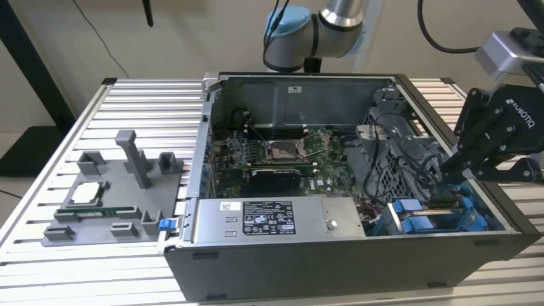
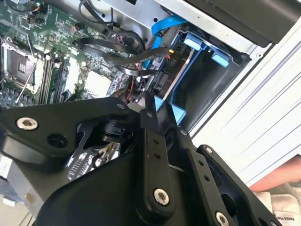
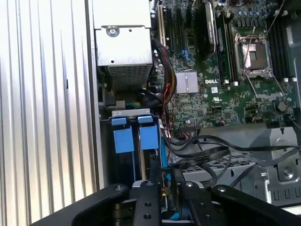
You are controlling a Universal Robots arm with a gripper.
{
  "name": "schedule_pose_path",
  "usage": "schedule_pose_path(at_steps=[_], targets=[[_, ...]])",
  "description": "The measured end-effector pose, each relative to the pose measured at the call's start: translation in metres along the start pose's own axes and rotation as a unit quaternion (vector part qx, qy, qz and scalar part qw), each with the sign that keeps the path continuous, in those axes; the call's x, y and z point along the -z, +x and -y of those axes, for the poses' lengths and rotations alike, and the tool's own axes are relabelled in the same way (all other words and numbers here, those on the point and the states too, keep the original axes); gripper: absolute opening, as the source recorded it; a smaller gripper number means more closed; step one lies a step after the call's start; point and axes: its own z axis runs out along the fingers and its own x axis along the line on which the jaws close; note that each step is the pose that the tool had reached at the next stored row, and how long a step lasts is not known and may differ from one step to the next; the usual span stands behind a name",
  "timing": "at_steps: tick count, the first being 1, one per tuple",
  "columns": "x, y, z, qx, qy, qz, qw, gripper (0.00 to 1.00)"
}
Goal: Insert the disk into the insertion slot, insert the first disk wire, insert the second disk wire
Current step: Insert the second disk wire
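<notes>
The black two-fingered gripper [image 1: 455,171] on the silver and blue robot arm [image 1: 327,25] reaches down into the open dark grey computer case [image 1: 340,255], at the corner toward the exterior view's right where the grey metal insertion slot with bright blue plastic rails and tabs [image 1: 437,217] sits. In the first wrist view the fingers [image 3: 146,202] stand close together just over the blue rails of the slot [image 3: 134,141], with black and blue cables [image 3: 207,150] running next to them; whether they pinch anything cannot be told. The flat silver-grey disk in its blue carrier appears to lie in the slot [image 2: 181,70] in the second wrist view, edge on, with a thin blue cable [image 2: 164,23] curving above it. The green motherboard [image 1: 281,153] lies in the middle of the case, and the silver labelled power-supply box [image 1: 272,220] sits along the near wall. The case stands on a ribbed aluminium table [image 1: 76,268], beside a grey plastic fixture tray [image 1: 114,197].
</notes>
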Motion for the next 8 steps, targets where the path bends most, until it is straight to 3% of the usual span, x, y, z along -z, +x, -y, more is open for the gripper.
schedule_pose_path(at_steps=[8], targets=[[0.0007, -0.0001, -0.0001, 0.000, 0.0000, -0.0002, 1.0000, 1.00]])
